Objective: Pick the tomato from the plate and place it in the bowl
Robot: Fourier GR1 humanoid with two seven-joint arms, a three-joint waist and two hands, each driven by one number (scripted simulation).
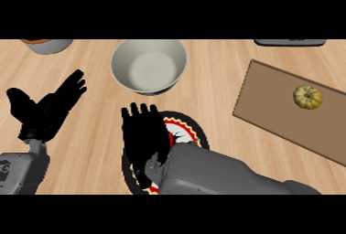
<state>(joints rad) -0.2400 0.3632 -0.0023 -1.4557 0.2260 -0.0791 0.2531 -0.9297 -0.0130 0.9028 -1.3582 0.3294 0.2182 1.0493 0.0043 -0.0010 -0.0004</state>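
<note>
We hovered our right hand [143, 132], fingers straight, over the black-rimmed patterned plate [192, 130] at frame centre, hiding the tomato; pale round bowl [148, 65] above; left hand [51, 107] rested open.

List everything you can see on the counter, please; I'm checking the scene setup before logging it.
bowl: one, pale grey-white, top centre of the counter.
plate: one, black rim with red and yellow pattern, lower centre, mostly hidden under the right hand.
tomato: not visible.
cutting board: one, brown, right side.
small pumpkin: one, yellow, on the cutting board.
container: one, grey with orange contents, top left edge.
dark object: one, top right edge, cut off.
left hand: black, open, resting at left.
right hand: black, over the plate.
</note>
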